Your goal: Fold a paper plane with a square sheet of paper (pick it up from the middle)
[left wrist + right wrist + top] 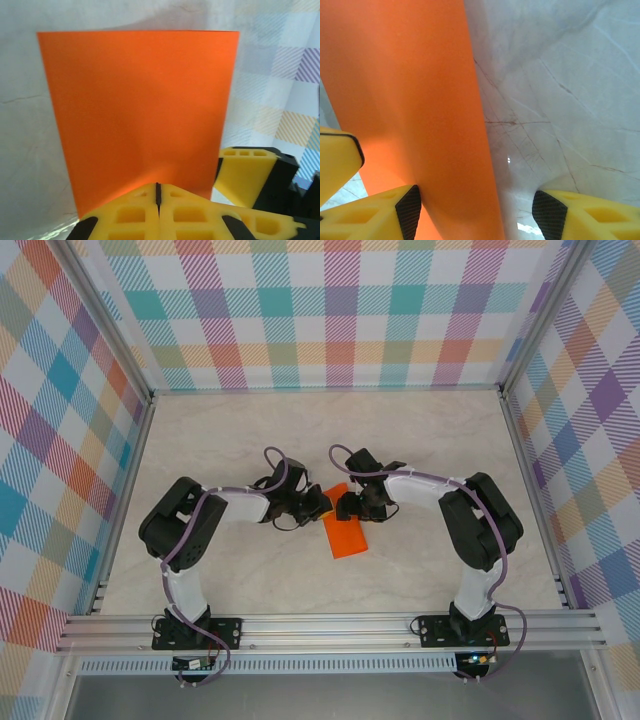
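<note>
The square sheet of paper (347,533) is bright orange and lies in the middle of the table, looking like a narrow rectangle from above. In the left wrist view the sheet of paper (140,110) spreads out ahead of my left gripper (158,188), whose yellow jaws are pressed together on the sheet's near part. My left gripper (322,505) and right gripper (349,506) face each other over the sheet's far end. The right gripper (475,215) is open and straddles one long edge of the paper (405,100), one pad over the sheet and the other over bare table. No paper plane is in view.
The marble-look tabletop (430,440) is ringed by checked walls and metal rails (330,625). A yellow finger of the right gripper (245,175) sits close beside my left jaws. Free table lies behind and to both sides of the arms.
</note>
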Available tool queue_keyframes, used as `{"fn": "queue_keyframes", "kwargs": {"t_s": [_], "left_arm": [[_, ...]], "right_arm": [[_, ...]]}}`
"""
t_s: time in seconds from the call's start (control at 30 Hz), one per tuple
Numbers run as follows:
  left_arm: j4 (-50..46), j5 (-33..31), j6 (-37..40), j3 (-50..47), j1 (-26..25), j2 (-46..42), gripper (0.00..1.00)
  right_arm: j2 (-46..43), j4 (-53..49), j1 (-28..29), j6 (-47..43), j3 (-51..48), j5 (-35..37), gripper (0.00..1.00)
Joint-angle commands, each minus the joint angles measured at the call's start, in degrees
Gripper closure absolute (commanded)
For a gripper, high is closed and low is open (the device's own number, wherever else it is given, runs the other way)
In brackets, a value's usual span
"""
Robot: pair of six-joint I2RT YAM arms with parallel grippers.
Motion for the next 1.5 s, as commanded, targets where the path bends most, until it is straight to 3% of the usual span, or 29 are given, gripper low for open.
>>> {"fn": "queue_keyframes", "kwargs": {"t_s": [0.0,0.43,0.8,0.9,0.97,1.07,1.23,1.47], "left_arm": [[-2.9,-0.5,1.7,0.8,-0.6,1.3,1.0],[-10.7,-2.9,4.6,1.4,-0.6,3.7,1.0],[-14.8,-5.3,6.8,-1.4,-0.6,3.3,1.0],[-15.2,-5.8,7.0,-1.5,-0.6,3.0,1.0],[-15.7,-6.2,7.2,-1.3,-0.6,2.8,1.0],[-16.2,-6.6,7.5,-1.1,-0.6,2.3,1.0],[-16.7,-6.6,8.2,-0.6,-0.6,2.0,1.0],[-16.9,-6.6,8.1,-0.3,-0.6,2.7,1.0]], "right_arm": [[8.7,4.8,0.3,-1.5,-3.8,2.3,0.33],[7.6,3.7,0.3,-0.9,-3.1,0.9,0.34],[-8.9,-4.4,-0.8,-0.6,3.8,-2.9,0.32],[-10.7,-3.6,-2.0,-0.9,4.0,-6.8,0.35],[-10.8,-1.4,-2.6,-1.4,3.7,-11.5,0.4],[-8.6,0.7,-3.0,-2.1,4.6,-18.4,0.55],[-3.0,1.4,-3.5,-2.7,7.1,-21.2,0.82],[3.1,1.1,-3.9,-3.3,10.0,-22.2,0.92]]}}
